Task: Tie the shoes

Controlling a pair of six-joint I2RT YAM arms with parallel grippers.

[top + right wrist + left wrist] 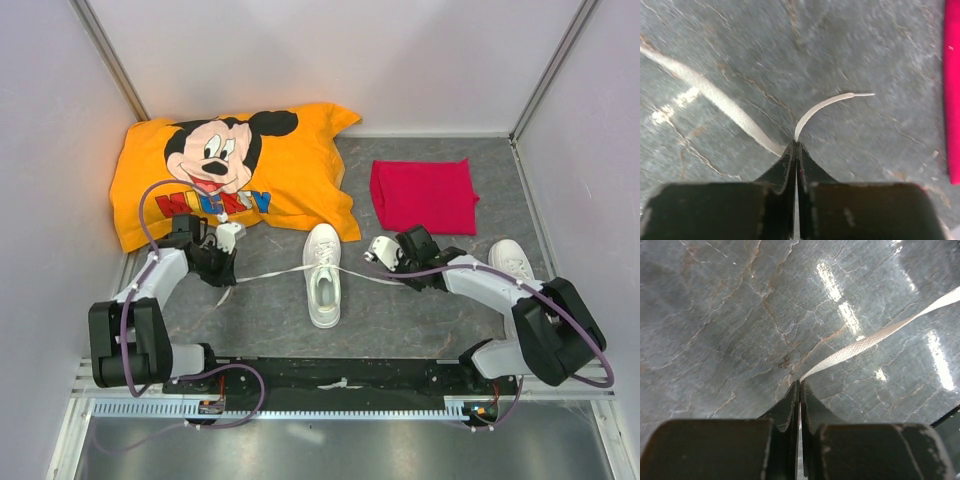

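A white sneaker [322, 275] sits in the middle of the grey marbled table [260, 320]. Its laces stretch out to either side. The left gripper [800, 384] is pressed together, pinching the left lace [865, 342] just above the tabletop. The right gripper [796, 145] is likewise clamped on the right lace [715, 95], whose tip curls free. A second sneaker [510, 258] lies far right, beside the right arm. An orange pillow [290, 180] and a red cloth [423, 195] lie behind.

One plain white low-top lace-up sneaker [322, 275] stood sole-down just below the right corner of the orange cartoon-print pillow [300, 190], its thin white laces [265, 272] untied and stretched out sideways. A second matching sneaker [512, 258] sat well right of the pillow.
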